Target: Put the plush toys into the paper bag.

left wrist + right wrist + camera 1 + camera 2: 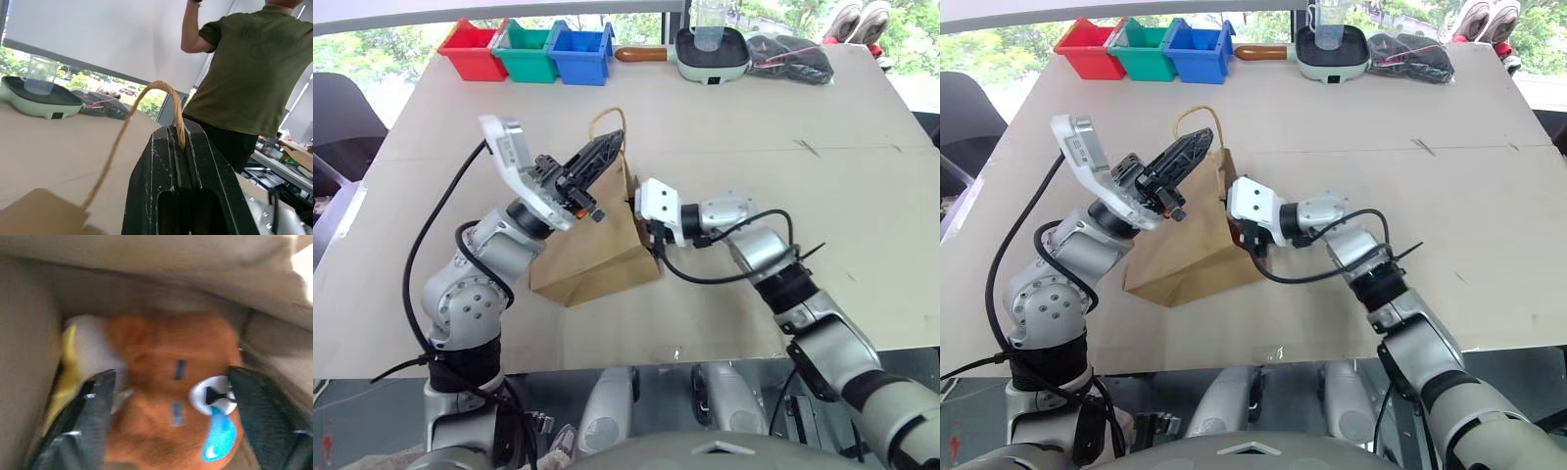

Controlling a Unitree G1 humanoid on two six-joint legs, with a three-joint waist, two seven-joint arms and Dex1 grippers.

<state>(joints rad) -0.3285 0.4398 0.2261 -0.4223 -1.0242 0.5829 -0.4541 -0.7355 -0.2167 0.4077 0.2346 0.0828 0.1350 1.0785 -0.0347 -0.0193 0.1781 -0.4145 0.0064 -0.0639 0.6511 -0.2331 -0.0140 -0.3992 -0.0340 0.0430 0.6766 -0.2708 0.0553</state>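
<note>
We see a pale table (862, 225) with windows and greenery behind it. Along its far edge, from left to right, stand a red bin (473, 49), a green bin (529, 51) and a blue bin (579, 52), then a green pan (710, 54) with a clear cup (710, 24) in it, then a dark bundle (791, 57). In the left wrist view a person (254, 78) in an olive shirt stands beyond the table with one arm raised.

The bag (597, 250) rests on the table near the front edge, tilted, its mouth turned toward the right arm. The left arm rises from low on the left, bends at the elbow and angles its gripper (597, 157) upward over the top edge of the bag. Its jaws are pressed together, pinching a cord handle (168, 95) that loops up out of them and runs back down to the paper.

The right arm comes in from the lower right, forearm across the table, with its gripper (168, 421) pushed sideways into the mouth of the bag. Its jaws are spread. Between them, inside the bag, lies the brown toy (166, 382), its blue-and-white mark next to one finger. The white toy (90, 350), with yellow at its edge, lies just beside the other finger, touching the brown one.
</note>
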